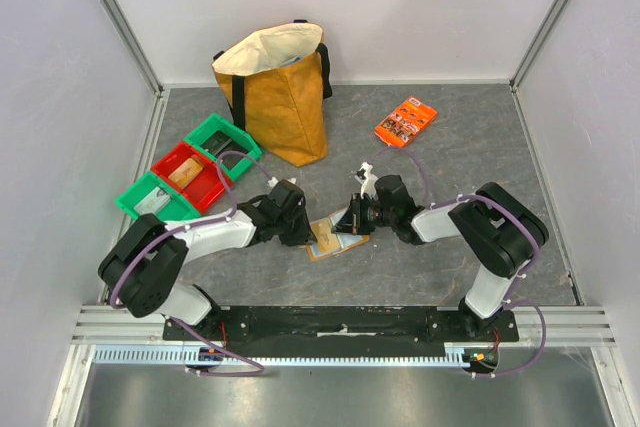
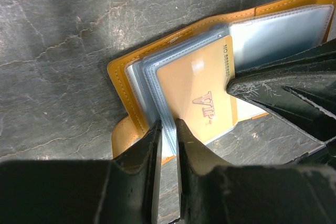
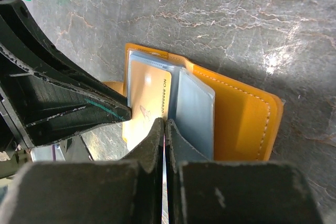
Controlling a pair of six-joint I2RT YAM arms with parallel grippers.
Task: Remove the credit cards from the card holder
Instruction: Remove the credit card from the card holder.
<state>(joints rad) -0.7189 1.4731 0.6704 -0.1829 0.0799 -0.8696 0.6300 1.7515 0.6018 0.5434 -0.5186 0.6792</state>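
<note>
Left gripper [image 2: 168,127] is down on the card holder [image 2: 122,74]. Its fingers [image 2: 143,153] stand a narrow slit apart, and the edges of the clear sleeves [image 2: 157,85] run right into that slit: it's pinching the sleeve stack at the near edge. Right gripper [image 3: 164,125] comes in from the other side, fingers [image 3: 152,148] pressed flat together. Their tips sit on the seam between the front sleeve and the next one. A thin pale edge shows between them, but I can't tell whether anything is truly caught there.

The holder lies open and flat on the grey table [image 1: 450,257], just ahead of the arm bases and right between the two grippers. It has tan-orange leather with pale stitching, and clear plastic pockets fan out from the spine. In the top sleeve sits a gold-tan credit card [image 2: 191,85] with "VIP" embossed on it and a number printed along one long edge. It is fully inside its pocket. The right gripper's dark fingertip touches the sleeve beside that number.

Further back stand a yellow tote bag [image 1: 280,97], an orange packet [image 1: 405,122] and the red and green bins [image 1: 190,175].
</note>
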